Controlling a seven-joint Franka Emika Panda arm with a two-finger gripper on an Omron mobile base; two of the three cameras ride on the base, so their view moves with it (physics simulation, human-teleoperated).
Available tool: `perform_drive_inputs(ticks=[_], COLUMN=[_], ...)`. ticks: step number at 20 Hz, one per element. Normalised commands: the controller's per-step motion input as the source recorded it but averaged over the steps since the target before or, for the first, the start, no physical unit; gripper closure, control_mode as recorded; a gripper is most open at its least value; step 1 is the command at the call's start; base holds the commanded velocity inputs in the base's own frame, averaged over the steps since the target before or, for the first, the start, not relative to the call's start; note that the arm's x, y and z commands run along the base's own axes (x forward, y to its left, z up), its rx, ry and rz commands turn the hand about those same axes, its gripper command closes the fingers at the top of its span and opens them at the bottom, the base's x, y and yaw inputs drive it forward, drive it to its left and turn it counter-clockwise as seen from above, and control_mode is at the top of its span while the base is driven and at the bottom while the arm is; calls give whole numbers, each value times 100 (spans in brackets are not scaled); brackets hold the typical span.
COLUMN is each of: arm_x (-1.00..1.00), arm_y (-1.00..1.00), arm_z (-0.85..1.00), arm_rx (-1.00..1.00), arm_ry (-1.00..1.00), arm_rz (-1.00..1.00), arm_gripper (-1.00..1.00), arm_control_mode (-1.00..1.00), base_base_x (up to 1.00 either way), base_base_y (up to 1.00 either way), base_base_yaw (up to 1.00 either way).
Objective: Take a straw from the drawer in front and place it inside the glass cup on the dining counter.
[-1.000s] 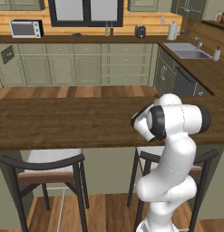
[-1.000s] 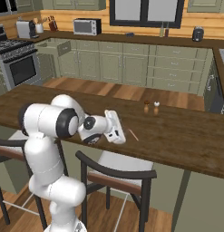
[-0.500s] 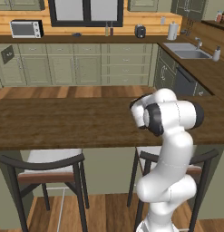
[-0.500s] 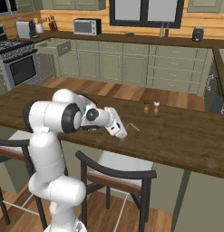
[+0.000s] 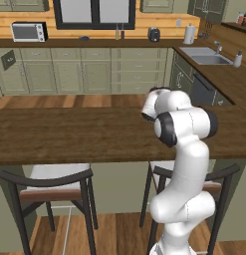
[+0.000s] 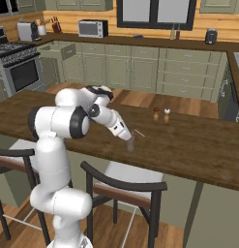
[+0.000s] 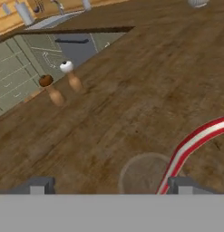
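I am working on the last part of the task: bringing the straw (image 7: 195, 140) to the glass cup (image 6: 131, 144) on the dining counter (image 6: 188, 145). In the right base view the gripper (image 6: 126, 137) is hanging over the dark wood tabletop, reaching forward and down, and the cup is standing directly under its tip, almost touching it. The cup is faint and see-through, so I can only make out its outline there.

In the hand view the round rim of the cup is lying just between the two dark fingertips (image 7: 38, 186), a little toward the right one. The straw is showing as a red and white striped stick that is rising from beside the right fingertip and going up to the right edge of the picture. I am judging that the gripper is open and not holding the straw, because the fingertips are wide apart.

The straw's lower end seems to be by the right side of the cup's rim. Farther on the tabletop two small shakers (image 7: 61, 86), one with a brown top and one with a white top, are standing well apart from the cup.

For the next move I am thinking that the straw must be gripped, its lower end centred over the cup opening, then lowered inside before the gripper is opened. The cup is light, so a push on the rim could tip it.
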Motion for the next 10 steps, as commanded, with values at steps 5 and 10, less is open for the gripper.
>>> perform_drive_inputs(ticks=[5,10], arm_x=[0,-6], arm_y=[15,17], arm_z=[30,30], arm_rx=[0,0], arm_ry=[16,17], arm_rz=[0,0], arm_gripper=[-100,-100], arm_control_mode=[-100,-100], base_base_x=[0,0], base_base_y=[0,0], base_base_yaw=[0,0])
